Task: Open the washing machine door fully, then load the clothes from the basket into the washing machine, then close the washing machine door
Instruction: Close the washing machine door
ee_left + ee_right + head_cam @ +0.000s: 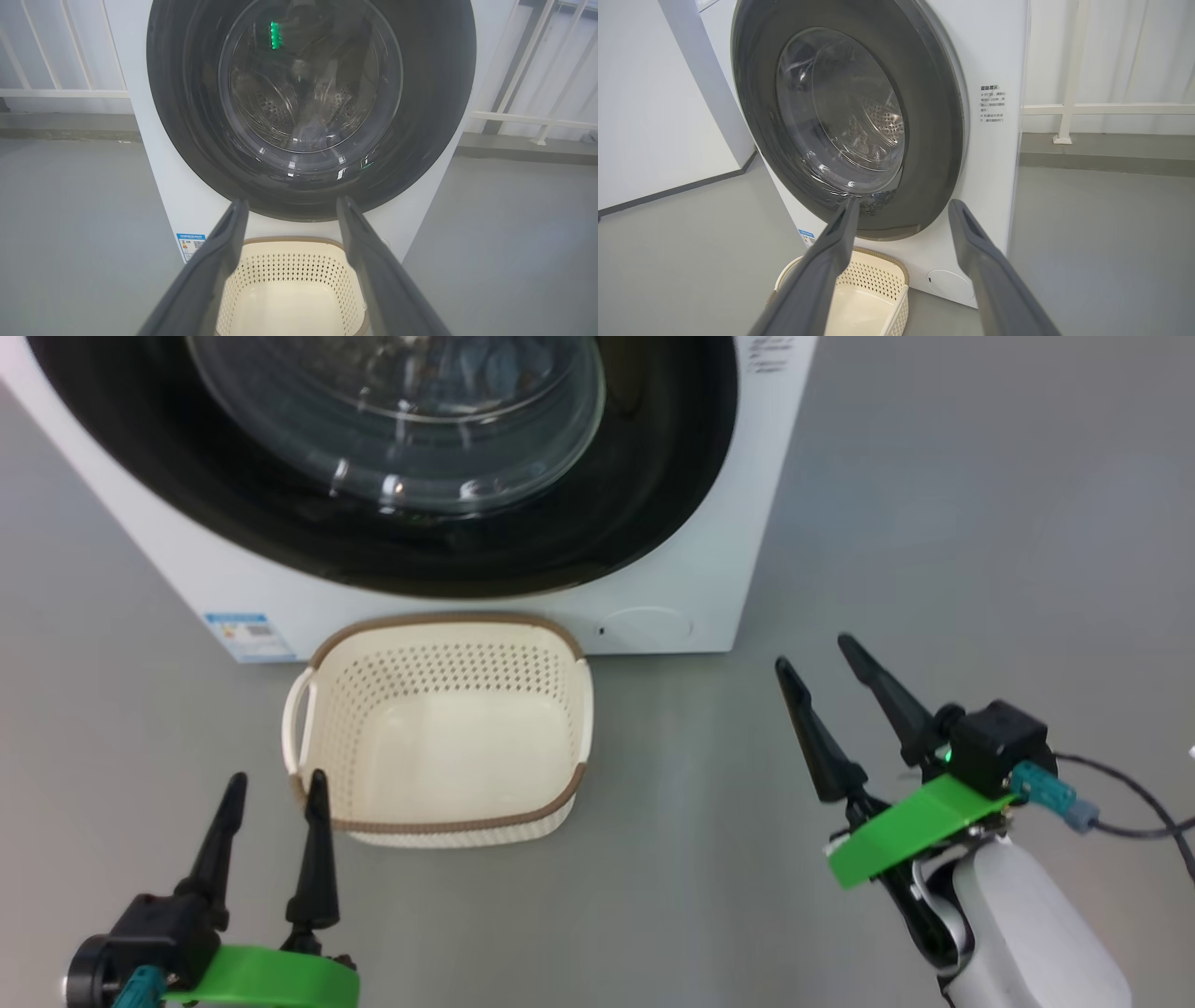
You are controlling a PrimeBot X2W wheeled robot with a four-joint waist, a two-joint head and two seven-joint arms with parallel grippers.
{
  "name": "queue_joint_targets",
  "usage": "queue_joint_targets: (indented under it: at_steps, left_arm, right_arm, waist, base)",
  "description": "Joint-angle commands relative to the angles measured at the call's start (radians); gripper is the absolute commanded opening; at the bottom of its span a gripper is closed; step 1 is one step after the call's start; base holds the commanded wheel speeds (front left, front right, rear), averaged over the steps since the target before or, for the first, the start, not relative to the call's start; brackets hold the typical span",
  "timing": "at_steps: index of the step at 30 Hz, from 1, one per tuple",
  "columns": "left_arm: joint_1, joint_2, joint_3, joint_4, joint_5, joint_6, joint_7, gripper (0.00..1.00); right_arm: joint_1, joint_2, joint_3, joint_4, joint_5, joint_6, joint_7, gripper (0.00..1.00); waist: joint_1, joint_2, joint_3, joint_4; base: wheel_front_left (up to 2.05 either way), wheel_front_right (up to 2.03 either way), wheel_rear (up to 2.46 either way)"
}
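Observation:
The washing machine point(653, 588) point(154, 177) point(994, 163) stands ahead with its door point(448, 457) point(308, 107) point(850, 126) lying flat against the front, black rim around a clear glass bowl. Dim cloth shapes, likely the clothes point(308, 126), show behind the glass. The cream basket point(443, 728) point(289, 284) point(873, 298) sits on the floor before the machine, with nothing in it. My left gripper point(277, 789) point(289, 210) is open at the basket's near left corner. Well apart from the basket, to its right, my right gripper point(817, 653) point(901, 205) is open and holds nothing.
Grey floor point(980, 523) lies all around. A white railing point(1087, 109) point(56, 91) runs behind the machine. A white wall point(654, 116) stands to the left in the right wrist view. A blue label sticker point(245, 635) marks the machine's lower left front.

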State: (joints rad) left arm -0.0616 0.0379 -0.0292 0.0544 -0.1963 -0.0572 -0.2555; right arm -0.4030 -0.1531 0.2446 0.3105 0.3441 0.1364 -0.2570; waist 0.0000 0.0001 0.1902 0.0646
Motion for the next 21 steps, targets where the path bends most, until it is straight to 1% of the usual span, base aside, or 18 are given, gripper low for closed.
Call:
queue_joint_targets:
  at_steps: [1,7,11,21]
  left_arm:
    - [-0.002,0.012,0.044,-0.026,0.015,0.013,-0.006,1.0]
    - [0.04,0.012,0.076,-0.024,0.014,0.045,-0.006,1.0]
    - [0.079,0.012,0.089,-0.025,0.013,0.059,-0.006,1.0]
    - [0.156,0.012,0.105,-0.017,0.025,0.088,-0.006,1.0]
  right_arm:
    - [0.03,0.012,0.014,-0.031,-0.018,-0.006,-0.005,1.0]
    - [0.109,0.026,-0.007,-0.042,-0.031,-0.006,-0.005,1.0]
    - [0.162,0.037,-0.032,-0.048,-0.04,-0.006,-0.005,1.0]
    - [0.261,0.071,-0.095,-0.054,-0.042,-0.006,-0.005,1.0]
  waist:
    - [0.0,-0.0001,-0.044,-0.045]
    - [0.0,-0.0001,-0.092,-0.075]
    - [0.0,-0.0001,-0.129,-0.089]
    - [0.0,-0.0001,-0.183,-0.091]
  base:
    - [0.0,0.0,0.0]
    - [0.0,0.0,0.0]
    - [0.0,0.0,0.0]
    - [0.0,0.0,0.0]
